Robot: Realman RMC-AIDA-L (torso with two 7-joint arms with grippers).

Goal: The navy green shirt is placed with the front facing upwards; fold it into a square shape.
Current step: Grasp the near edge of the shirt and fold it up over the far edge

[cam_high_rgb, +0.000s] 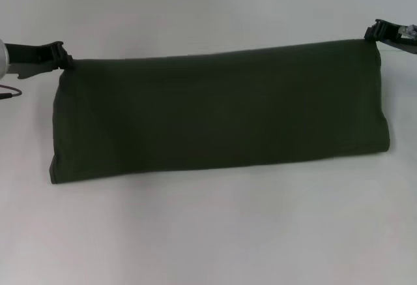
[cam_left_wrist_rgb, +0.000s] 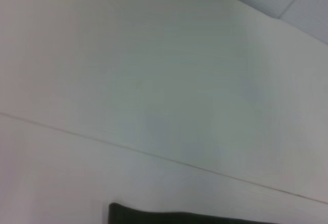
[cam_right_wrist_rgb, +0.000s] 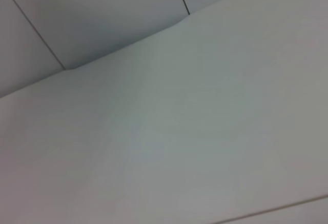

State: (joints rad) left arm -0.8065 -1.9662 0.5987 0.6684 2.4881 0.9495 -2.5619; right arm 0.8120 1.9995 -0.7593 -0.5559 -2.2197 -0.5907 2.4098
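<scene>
The navy green shirt lies as a long dark olive band across the white table, with no lettering or collar showing. My left gripper is at its far left corner and looks shut on the cloth there. My right gripper is at its far right corner and also looks shut on the cloth. The shirt's far edge runs taut between the two grippers. A dark strip of the shirt shows at the edge of the left wrist view. The right wrist view shows only the table and wall.
A thin seam line crosses the white table top. The table's far edge meets a grey panelled wall. A dark cable hangs by my left arm.
</scene>
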